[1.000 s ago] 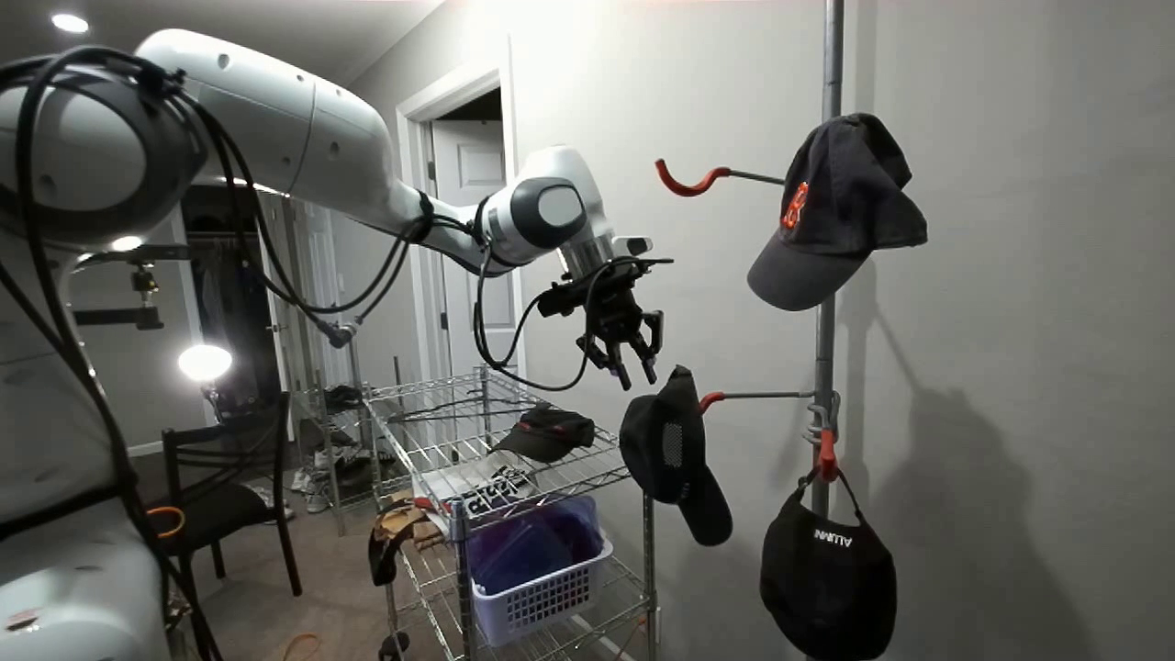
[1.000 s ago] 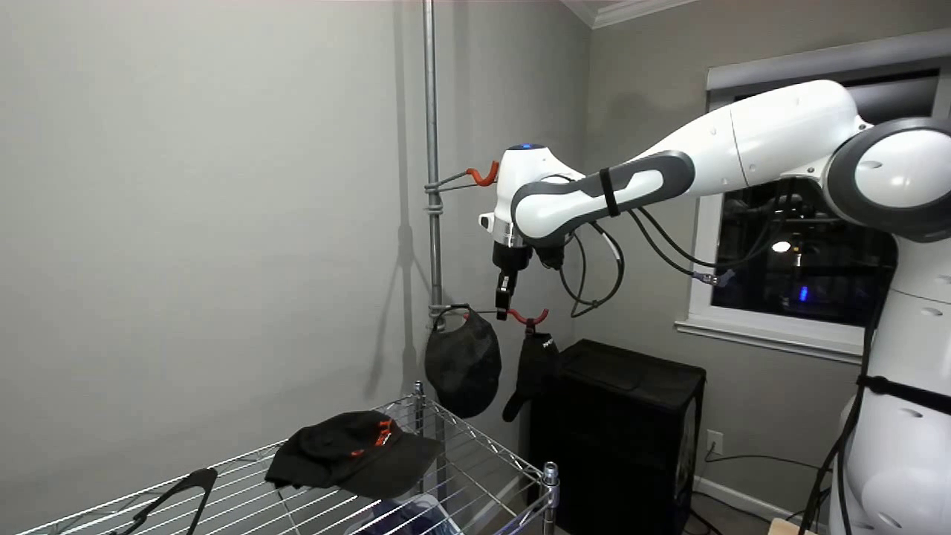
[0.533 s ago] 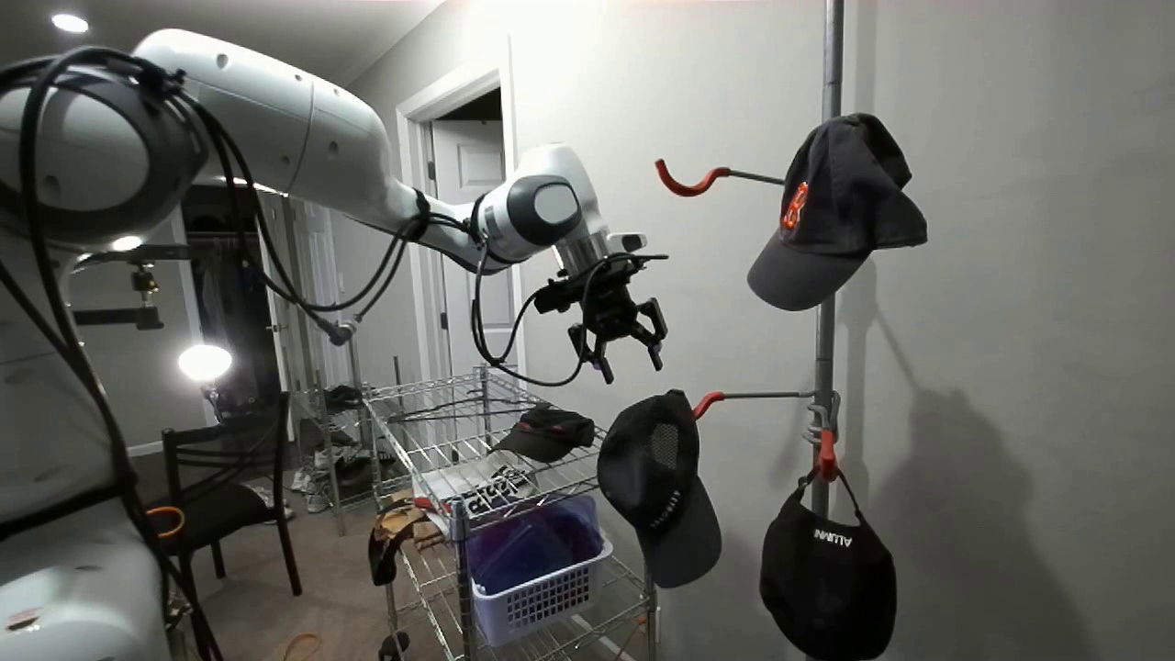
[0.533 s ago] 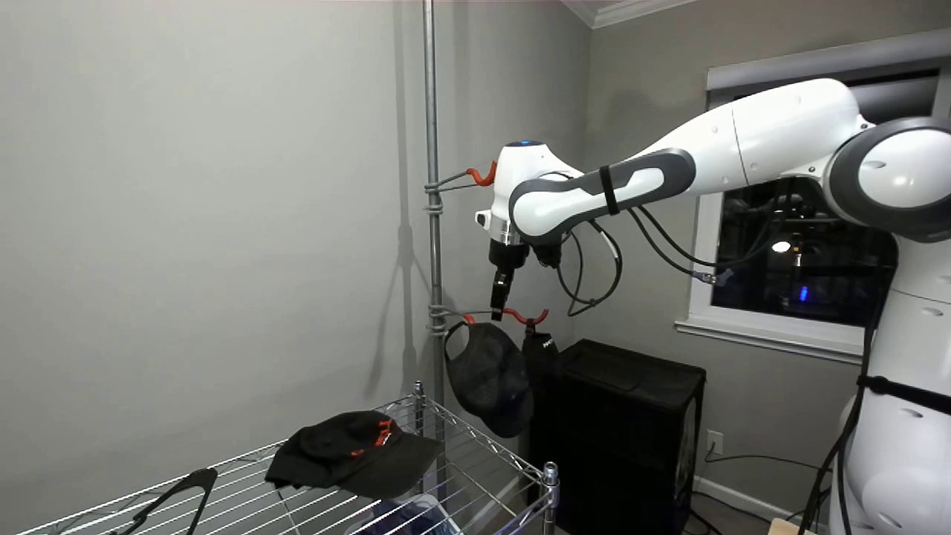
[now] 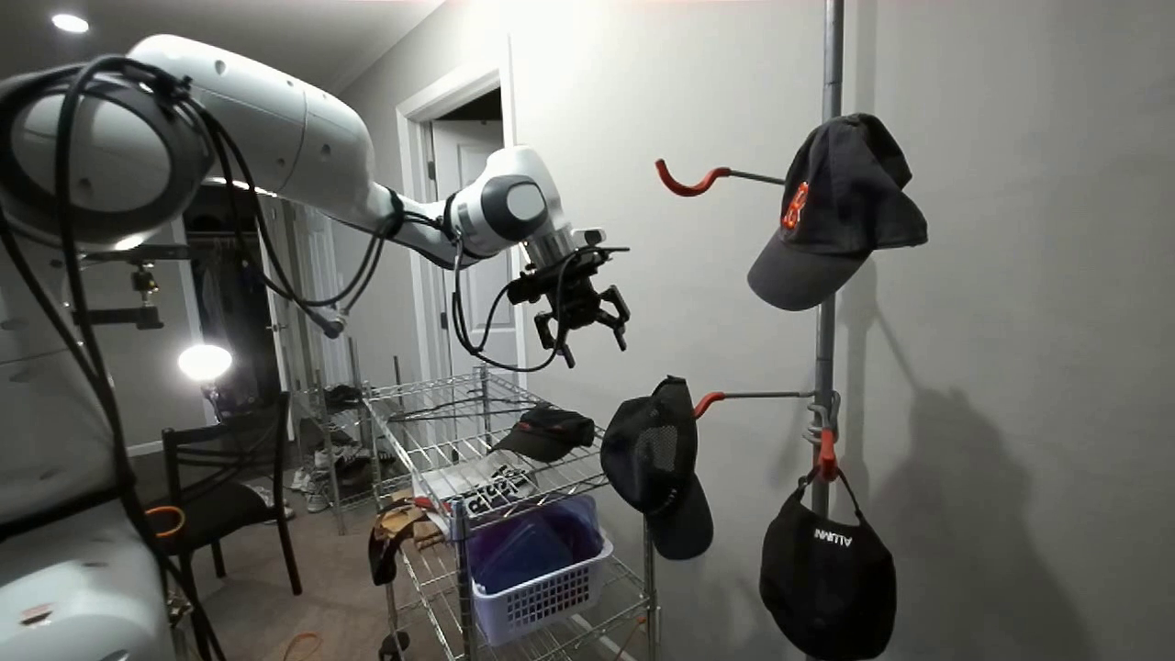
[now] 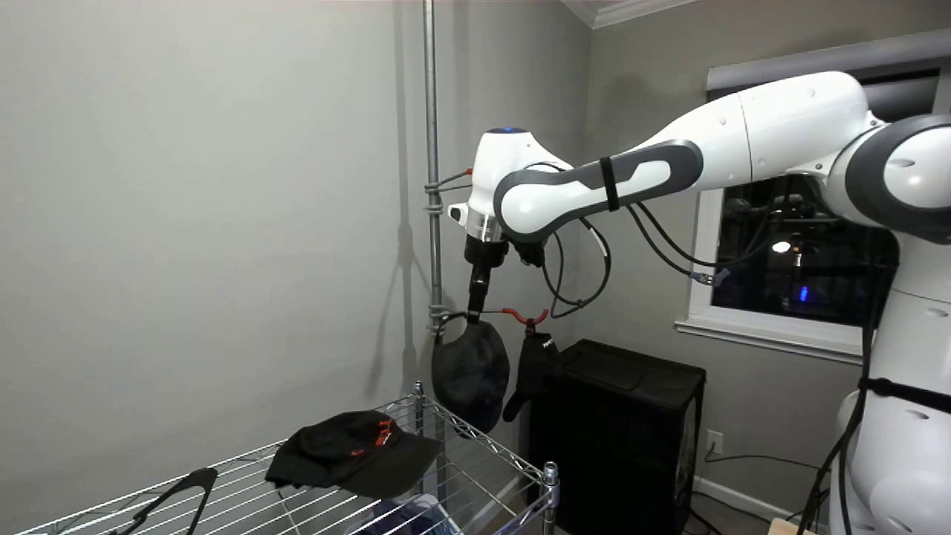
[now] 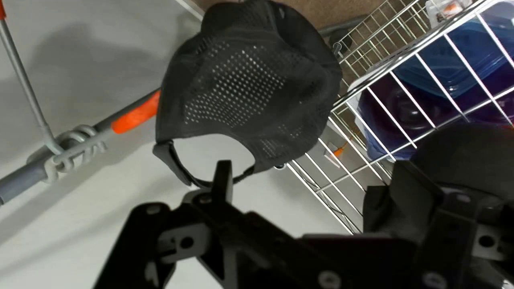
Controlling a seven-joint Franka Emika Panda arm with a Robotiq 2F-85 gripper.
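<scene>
Pale grey walls (image 5: 1010, 184) enclose the scene, with a doorway (image 5: 473, 156) left of centre and a window (image 6: 802, 260) at the right of the frame in an exterior view. Down the right side runs a metal pole (image 5: 832, 64) bearing hooks with red ends. At the end of the lower hook (image 5: 709, 401), right of centre, hangs a black mesh cap (image 5: 647, 450), brim pointing down.

Above and to the left of the mesh cap, apart from it, is the hand (image 5: 597, 354), its fingers (image 7: 223, 180) spread wide. In the wrist view they stand far apart toward the bottom of the frame, while the mesh cap fills the upper centre, its strap opening toward the bottom edge.

At upper right in an exterior view hangs a charcoal cap (image 5: 840, 207) with an orange emblem; at lower right, a black "ALUMNI" cap (image 5: 826, 588) hangs by its strap. Toward the lower centre, a wire shelf (image 5: 462, 578) carries a dark cap (image 5: 551, 433) with red marks on top and a white basket (image 5: 500, 629) below. At left, a lamp (image 5: 205, 363) glows beyond a chair (image 5: 216, 509). Lower right of centre in an exterior view stands a large black box (image 6: 617, 431).
</scene>
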